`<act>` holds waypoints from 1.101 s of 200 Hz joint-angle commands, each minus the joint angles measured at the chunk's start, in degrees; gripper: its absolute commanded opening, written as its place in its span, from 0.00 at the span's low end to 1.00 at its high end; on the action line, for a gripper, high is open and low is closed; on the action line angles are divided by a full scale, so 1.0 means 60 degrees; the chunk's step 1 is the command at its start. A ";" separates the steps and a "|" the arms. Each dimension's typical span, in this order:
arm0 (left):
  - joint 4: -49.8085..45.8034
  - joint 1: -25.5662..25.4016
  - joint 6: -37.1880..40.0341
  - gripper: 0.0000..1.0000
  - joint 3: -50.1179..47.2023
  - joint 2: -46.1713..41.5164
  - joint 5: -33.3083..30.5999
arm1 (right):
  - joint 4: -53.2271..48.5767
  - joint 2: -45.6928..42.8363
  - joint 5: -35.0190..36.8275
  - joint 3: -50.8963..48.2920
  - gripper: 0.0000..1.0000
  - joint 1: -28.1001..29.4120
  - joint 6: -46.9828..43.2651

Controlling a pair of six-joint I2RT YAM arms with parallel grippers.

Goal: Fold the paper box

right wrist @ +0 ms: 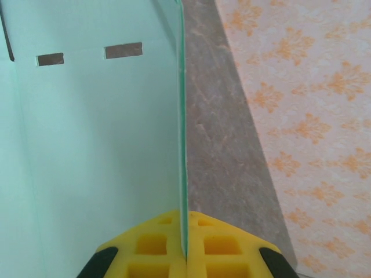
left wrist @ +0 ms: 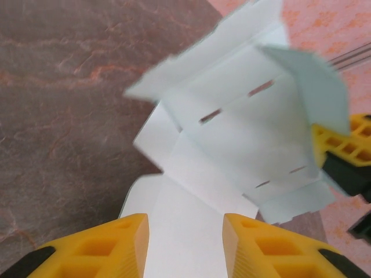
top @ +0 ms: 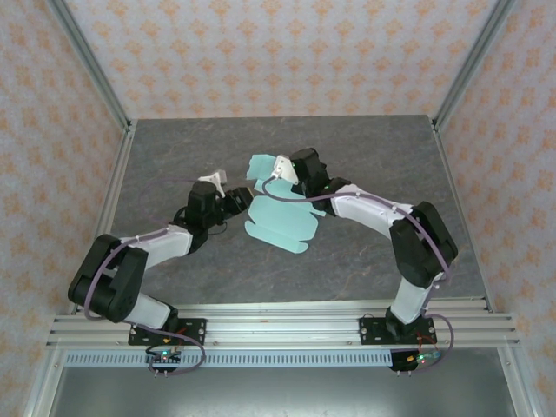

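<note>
Paper box (top: 280, 221) part-folded | right claw (right wrist: 185, 255) pinches it | left claw (left wrist: 185, 243) parted

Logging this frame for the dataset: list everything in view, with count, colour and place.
paper box: one, pale mint-blue, partly folded, mid-table between the arms
table: one, grey stone pattern, under everything
walls: three, peach floral print, around the table
frame rails: several, silver, near edge and corners
left arm: one, black and white, near left
right arm: one, black and white, near right
left gripper: one, yellow fingers, open, at the box's left edge
right gripper: one, yellow fingers, shut on a raised panel
</note>
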 commanded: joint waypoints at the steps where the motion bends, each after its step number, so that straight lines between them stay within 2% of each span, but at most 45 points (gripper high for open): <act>1: -0.1160 0.0132 0.1029 0.42 0.0652 -0.0486 0.0274 | -0.0842 -0.0294 -0.0906 0.0330 0.00 -0.0104 0.0133; 37: -0.1708 0.0162 0.1770 0.45 0.1612 -0.0316 0.1050 | -0.1165 -0.0359 -0.1493 0.0451 0.00 -0.0284 0.0332; 90: -0.1838 0.0183 0.0964 0.43 0.3023 0.0655 0.1603 | -0.1174 -0.0338 -0.1534 0.0396 0.00 -0.0295 0.0385; 162: -0.2390 0.0228 0.0999 0.39 0.4817 0.2331 0.1859 | -0.1197 -0.0381 -0.1476 0.0404 0.00 -0.0299 0.0440; 220: -0.1992 0.0076 0.0772 0.31 0.4742 0.2706 0.2309 | -0.1253 -0.0242 -0.1404 0.0598 0.00 -0.0292 0.0713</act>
